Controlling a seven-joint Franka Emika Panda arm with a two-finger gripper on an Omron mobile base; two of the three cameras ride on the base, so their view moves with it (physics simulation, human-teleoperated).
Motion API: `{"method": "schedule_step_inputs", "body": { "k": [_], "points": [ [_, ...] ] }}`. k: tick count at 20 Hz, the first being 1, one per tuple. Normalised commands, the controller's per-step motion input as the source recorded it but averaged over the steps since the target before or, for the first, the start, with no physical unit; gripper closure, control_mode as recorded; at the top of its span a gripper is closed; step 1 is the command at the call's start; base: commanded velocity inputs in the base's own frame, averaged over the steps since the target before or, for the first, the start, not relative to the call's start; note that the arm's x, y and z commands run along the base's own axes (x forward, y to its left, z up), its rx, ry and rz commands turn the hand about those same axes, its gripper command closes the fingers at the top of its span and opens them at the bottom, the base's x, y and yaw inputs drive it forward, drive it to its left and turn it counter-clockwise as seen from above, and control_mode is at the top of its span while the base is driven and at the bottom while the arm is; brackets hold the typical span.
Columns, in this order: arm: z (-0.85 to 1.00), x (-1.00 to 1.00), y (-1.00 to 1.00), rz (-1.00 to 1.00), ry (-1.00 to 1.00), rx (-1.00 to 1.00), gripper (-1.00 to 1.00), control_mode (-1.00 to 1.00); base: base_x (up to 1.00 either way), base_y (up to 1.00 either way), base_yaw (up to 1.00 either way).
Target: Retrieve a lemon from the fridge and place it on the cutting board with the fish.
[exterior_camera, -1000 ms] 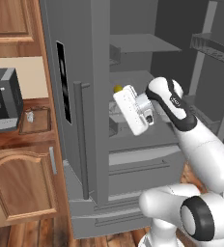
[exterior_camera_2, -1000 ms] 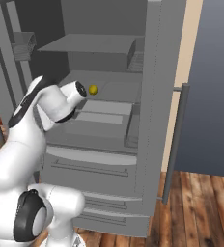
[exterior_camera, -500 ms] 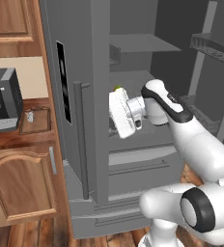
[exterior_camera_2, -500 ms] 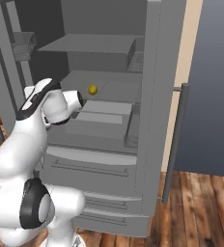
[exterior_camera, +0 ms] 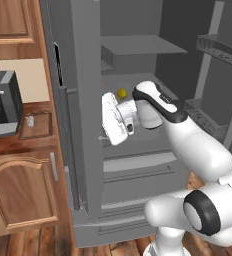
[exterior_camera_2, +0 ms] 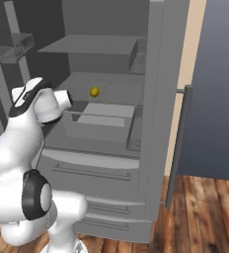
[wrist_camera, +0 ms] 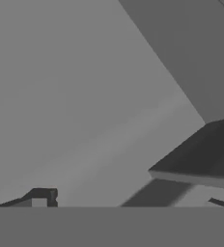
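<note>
You have the fridge (exterior_camera: 83, 125) standing open, with the lemon (exterior_camera_2: 94, 91) resting untouched on its middle shelf (exterior_camera_2: 111, 89). The fingers (wrist_camera: 42, 197) sit inside the fridge; whether they are spread cannot be told

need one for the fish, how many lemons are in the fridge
1: the lemon sits on the middle shelf of the open fridge, toward the front. More may be hidden in the drawers.

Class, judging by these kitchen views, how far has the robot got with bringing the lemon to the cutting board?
Done: the fridge stands open. In hand: the gripper reaches inside, holding nothing; the lemon sits apart on its shelf. Left: grasp it and carry it to the cutting board beside the fish.
</note>
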Motion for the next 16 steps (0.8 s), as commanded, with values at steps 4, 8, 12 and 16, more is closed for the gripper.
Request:
{"method": "schedule_step_inputs", "body": {
  "k": [4,8,12,16],
  "points": [
    [0.00,0.00,0.84,0.05,0.05,-0.04,-1.00,-1.00,0.00,0.00,0.00],
    [0.00,0.00,0.61,0.00,0.00,-0.02,-1.00,-1.00,0.00,0.00,0.00],
    [0.05,0.00,0.55,-0.02,0.01,-0.05,-1.00,-1.00,0.00,0.00,0.00],
    [0.12,0.00,0.45,-0.02,0.05,-0.07,-1.00,-1.00,0.00,0.00,0.00]
  ]
}}
